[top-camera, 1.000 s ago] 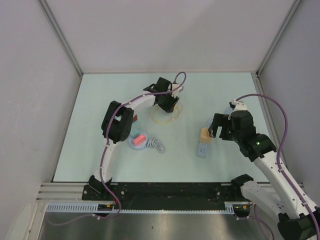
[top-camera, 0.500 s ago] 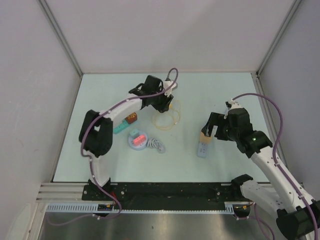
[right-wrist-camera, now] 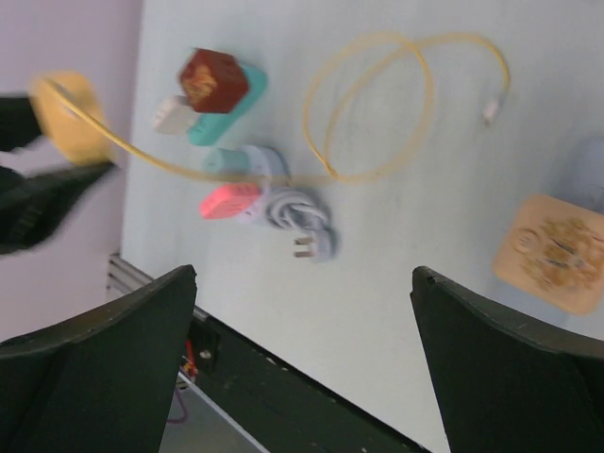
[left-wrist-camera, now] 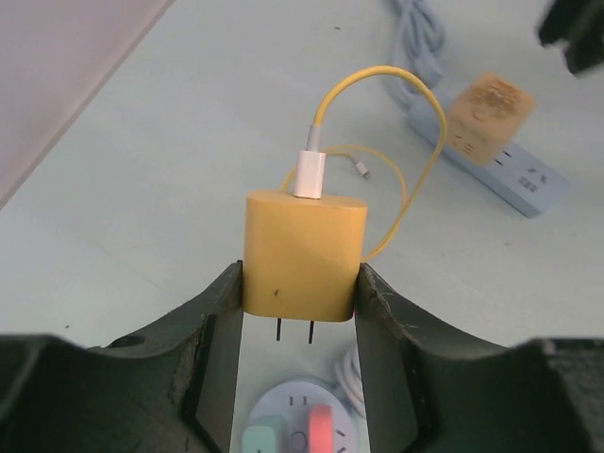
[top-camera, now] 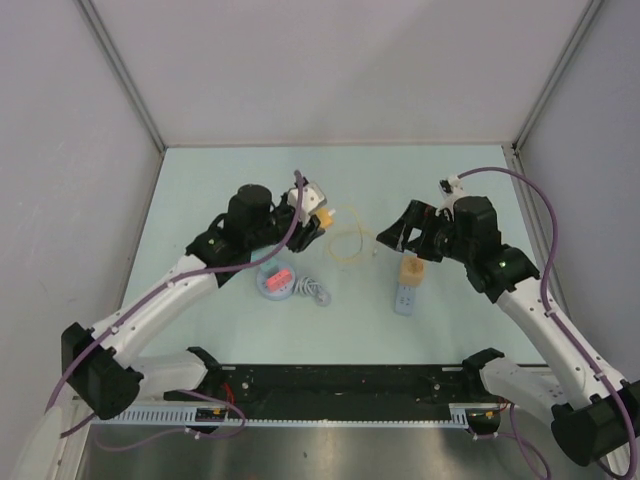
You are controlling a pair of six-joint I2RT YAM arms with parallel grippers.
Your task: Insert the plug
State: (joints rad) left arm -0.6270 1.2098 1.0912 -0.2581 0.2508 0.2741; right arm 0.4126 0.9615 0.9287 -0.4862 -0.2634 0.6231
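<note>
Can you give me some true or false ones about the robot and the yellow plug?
The left gripper holds the yellow charger. True.
The right gripper is shut tight. False: it is wide open and holds nothing.
The charger is already plugged in. False: its prongs are bare, clear of the round socket.
A yellow cable is joined to the charger. True.

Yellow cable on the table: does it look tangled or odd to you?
Slightly untidy, not damaged. The yellow cable sprawls in a loose loop on the table, its free end plugged into nothing, while its other end runs up to the yellow charger gripped in the left arm's jaws. Nothing is spilled or broken.
</note>
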